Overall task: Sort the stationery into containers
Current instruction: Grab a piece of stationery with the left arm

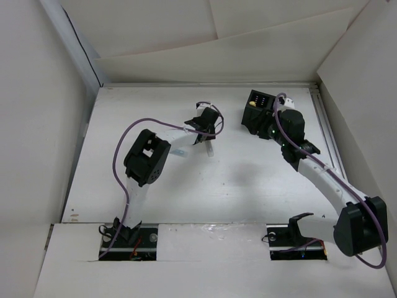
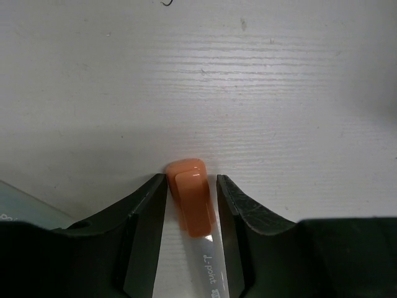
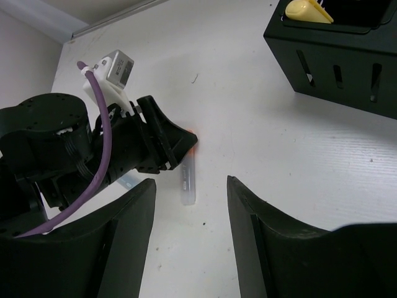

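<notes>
- Orange-capped white plastic marker stick [image 2: 191, 202] lies flat mid-table, cap towards the far edge, and its white body is cut off between the fingers.
- Left gripper [image 2: 191, 208]: jaws narrowly flank the cap, perhaps touching; I cannot tell if they grip.
- Right gripper [image 3: 191, 183] gapes wide and empty beside the black rectangular box [image 1: 251, 117], which sits towards the far right corner.

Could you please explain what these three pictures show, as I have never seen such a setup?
These are two robot arms bolted to a white table, each ending in a two-finger gripper. One picture looks down from above; two come from wrist cameras. The fingers of the left gripper flank the capped end of an orange-and-white marker stick lying on the table; whether they grip it I cannot tell. The right gripper is open and empty. A small black slotted box holds a yellow marker stick.
</notes>
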### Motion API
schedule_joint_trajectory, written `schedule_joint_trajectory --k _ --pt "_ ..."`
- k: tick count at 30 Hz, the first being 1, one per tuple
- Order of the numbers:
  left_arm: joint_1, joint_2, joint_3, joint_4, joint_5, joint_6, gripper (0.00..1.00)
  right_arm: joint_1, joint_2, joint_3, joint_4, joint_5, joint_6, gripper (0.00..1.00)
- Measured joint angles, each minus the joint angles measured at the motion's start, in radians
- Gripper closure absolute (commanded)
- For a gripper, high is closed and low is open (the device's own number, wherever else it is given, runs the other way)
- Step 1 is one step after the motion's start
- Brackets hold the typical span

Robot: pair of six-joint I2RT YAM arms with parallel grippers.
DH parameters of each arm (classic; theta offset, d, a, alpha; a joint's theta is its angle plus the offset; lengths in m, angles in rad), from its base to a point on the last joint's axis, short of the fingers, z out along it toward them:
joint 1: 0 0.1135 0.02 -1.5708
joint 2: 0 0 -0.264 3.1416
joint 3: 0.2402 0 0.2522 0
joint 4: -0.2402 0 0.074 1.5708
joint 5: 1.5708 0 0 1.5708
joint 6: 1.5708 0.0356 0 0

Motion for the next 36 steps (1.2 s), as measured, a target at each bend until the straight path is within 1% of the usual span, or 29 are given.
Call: schedule_joint_trajectory --k 4,8,10,11,12,13,15,18,20,23,30,32,36 --pt "0.000 0.004 0.007 -0.004 -0.006 0.002 0.66 0.000 0.003 0.000 0.000 0.000 0.000 0.44" --pt "0.000 0.006 0.010 -0.004 -0.011 0.002 0.66 0.000 0.003 0.000 0.000 0.000 -0.001 0.37" --pt "0.000 0.006 0.010 -0.005 -0.013 0.002 0.72 0.001 0.003 0.000 0.001 0.000 -0.002 0.33" --pt "0.000 0.006 0.011 -0.005 -0.013 0.002 0.75 0.002 0.003 0.000 0.001 0.000 -0.003 0.29" --pt "0.000 0.006 0.011 -0.005 -0.014 0.003 0.78 0.005 0.003 0.000 0.001 0.000 -0.003 0.28" --pt "0.000 0.006 0.011 -0.005 -0.015 0.004 0.84 0.007 0.003 0.000 0.001 0.000 -0.003 0.27" --pt "0.000 0.006 0.012 -0.005 -0.016 0.007 0.89 0.010 0.003 0.000 0.001 -0.001 -0.004 0.25" --pt "0.000 0.006 0.013 -0.004 -0.016 0.007 0.93 0.012 0.003 0.000 0.001 -0.001 -0.004 0.25" --pt "0.000 0.006 0.011 0.001 -0.015 0.007 0.93 0.012 0.003 0.000 0.001 -0.001 -0.004 0.24" --pt "0.000 -0.006 -0.005 0.012 -0.006 0.007 0.96 0.012 0.003 0.000 0.001 -0.005 -0.004 0.24" --pt "0.005 -0.127 -0.029 0.030 0.055 0.006 0.96 0.031 0.003 0.000 0.001 -0.036 -0.004 0.25" --pt "0.008 -0.169 -0.029 0.053 0.083 0.002 0.96 0.053 0.003 0.000 0.001 -0.051 -0.004 0.31" --pt "0.015 -0.238 -0.029 0.109 0.135 -0.018 0.96 0.106 0.003 0.000 0.003 -0.099 -0.019 0.60"
